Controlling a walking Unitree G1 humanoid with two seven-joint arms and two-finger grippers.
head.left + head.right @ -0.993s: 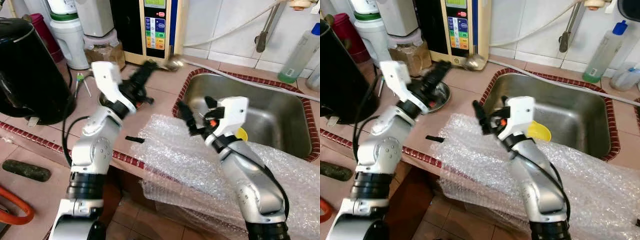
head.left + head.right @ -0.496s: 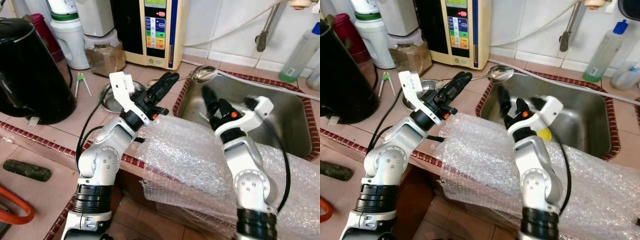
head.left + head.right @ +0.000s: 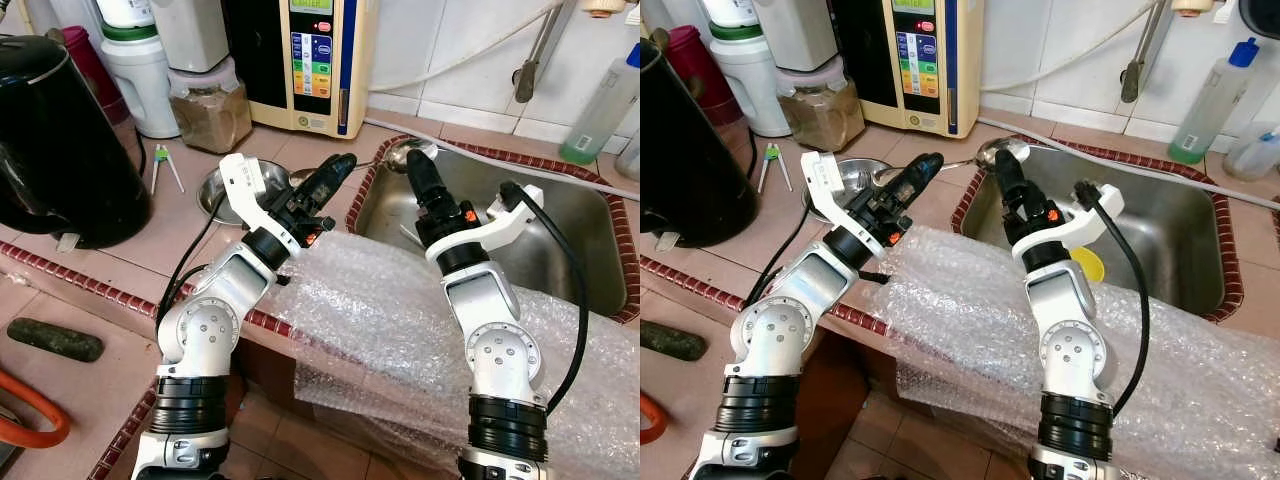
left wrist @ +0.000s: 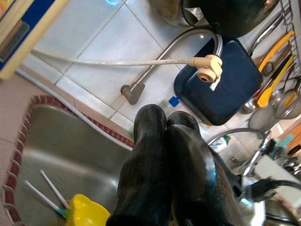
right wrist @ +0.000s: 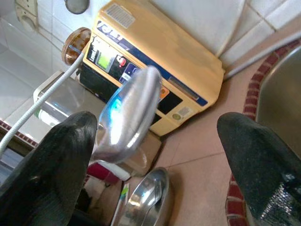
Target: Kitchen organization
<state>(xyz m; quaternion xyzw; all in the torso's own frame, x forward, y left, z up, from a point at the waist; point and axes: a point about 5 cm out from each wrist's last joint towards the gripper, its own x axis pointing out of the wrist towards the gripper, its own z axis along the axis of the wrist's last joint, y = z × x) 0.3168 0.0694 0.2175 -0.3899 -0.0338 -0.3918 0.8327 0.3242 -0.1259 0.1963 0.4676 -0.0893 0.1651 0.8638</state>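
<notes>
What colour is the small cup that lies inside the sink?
Yellow. The cup lies in the steel sink behind the right arm; the right eye view shows it best.

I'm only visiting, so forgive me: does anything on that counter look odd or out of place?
Yes. Bubble wrap is draped over the counter's edge and hangs toward the floor, and a ladle is held in the air near the sink rim.

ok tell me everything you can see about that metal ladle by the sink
The ladle is shiny silver metal with a round bowl and a long thin handle. Its bowl is held in the air above the sink rim's back left corner; the handle runs left toward the steel bowl. The left claw is shut; the right claw, open, frames the bowl without touching.
</notes>
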